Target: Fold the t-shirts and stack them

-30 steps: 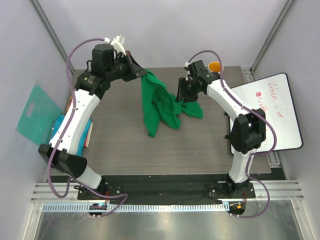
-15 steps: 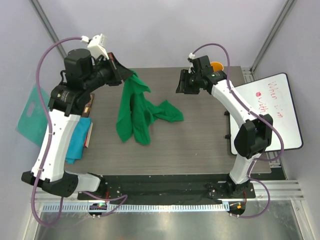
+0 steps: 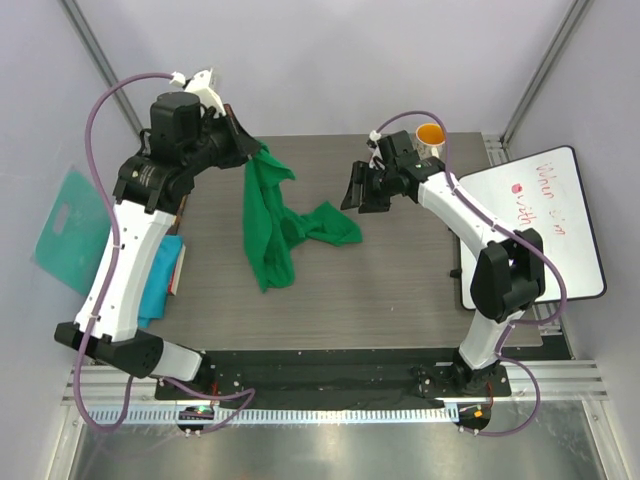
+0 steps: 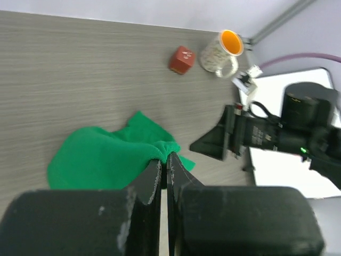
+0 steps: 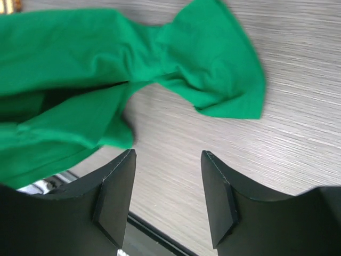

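Observation:
The bright green t-shirt point(image 3: 265, 220) hangs bunched from my left gripper point(image 3: 256, 153), raised over the table's back left. Its lower folds trail on the table, and one flap point(image 3: 335, 225) spreads to the right. In the left wrist view the left gripper point(image 4: 164, 157) is shut on a fold of the green t-shirt point(image 4: 101, 160). My right gripper point(image 3: 352, 190) hovers just right of that flap. It is open with nothing between its fingers, and bare table shows under the right gripper point(image 5: 168, 160) below the green t-shirt point(image 5: 106, 53). The teal-blue t-shirt point(image 3: 155, 280) lies at the table's left edge, partly hidden by the left arm.
A mug with an orange inside point(image 3: 430, 135) stands at the back right, with a small red cube point(image 4: 181, 59) near the mug point(image 4: 221, 50). A whiteboard point(image 3: 540, 220) lies along the right side. A stiff teal board point(image 3: 70, 225) leans off the table's left.
My left gripper has carried the green t-shirt leftward, pulling it away from the right gripper. The right gripper has come clear of the cloth and its jaws have widened.

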`<action>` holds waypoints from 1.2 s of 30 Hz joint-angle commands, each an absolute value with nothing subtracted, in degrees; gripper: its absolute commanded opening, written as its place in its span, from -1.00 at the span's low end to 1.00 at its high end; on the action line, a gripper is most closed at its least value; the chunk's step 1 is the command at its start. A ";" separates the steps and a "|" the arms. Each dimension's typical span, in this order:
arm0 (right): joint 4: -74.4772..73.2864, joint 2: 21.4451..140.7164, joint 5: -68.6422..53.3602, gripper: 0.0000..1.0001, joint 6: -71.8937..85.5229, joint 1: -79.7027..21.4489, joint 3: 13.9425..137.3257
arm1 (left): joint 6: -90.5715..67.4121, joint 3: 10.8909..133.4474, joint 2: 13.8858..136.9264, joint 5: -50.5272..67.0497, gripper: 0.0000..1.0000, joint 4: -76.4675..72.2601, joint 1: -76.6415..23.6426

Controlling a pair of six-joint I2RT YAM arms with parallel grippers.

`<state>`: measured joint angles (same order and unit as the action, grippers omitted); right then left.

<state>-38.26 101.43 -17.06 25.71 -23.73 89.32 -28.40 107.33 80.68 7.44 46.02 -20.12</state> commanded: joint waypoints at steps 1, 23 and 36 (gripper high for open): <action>-36.12 100.62 -22.23 0.22 27.59 -25.13 91.05 | -27.95 112.06 82.87 -3.24 -1.00 48.77 -19.60; -19.07 117.42 -40.52 0.43 55.89 -29.00 93.34 | -28.65 95.80 76.91 -5.18 -1.00 46.84 -19.07; -19.95 125.24 -42.01 0.40 62.40 -32.78 95.62 | -27.33 92.11 74.62 -6.24 -1.00 46.15 -19.07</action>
<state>-21.02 124.84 -40.42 59.88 -32.91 92.55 -28.25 93.14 76.55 -4.93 48.29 -19.38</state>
